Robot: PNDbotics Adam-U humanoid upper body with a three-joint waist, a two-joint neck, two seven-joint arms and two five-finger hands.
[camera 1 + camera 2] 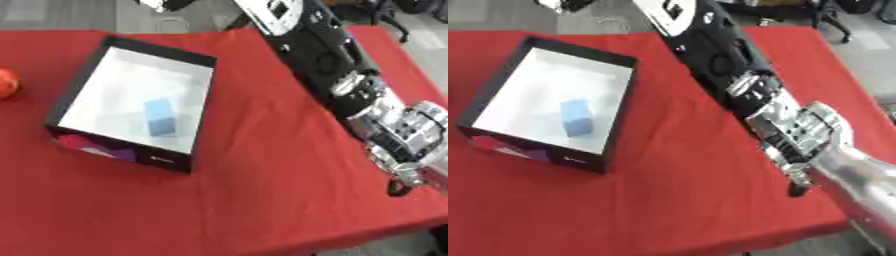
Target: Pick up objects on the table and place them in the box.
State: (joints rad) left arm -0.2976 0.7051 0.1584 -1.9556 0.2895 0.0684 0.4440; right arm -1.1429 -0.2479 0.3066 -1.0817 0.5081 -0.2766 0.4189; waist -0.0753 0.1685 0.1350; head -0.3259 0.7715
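Item: blue block, lying inside the box, on its white floor toward the near wall. Filed as placed.

Item: orange-red round object, at the table's left edge, well apart from the box, only part of it showing. I judged it the next pick.

Item: right hand, raised high, out of view past the top edge of the picture, far from both. I could not tell how its fingers stood, nor saw anything held.

Left hand: not seen.

Next move, as I judged: reach across to the round object.
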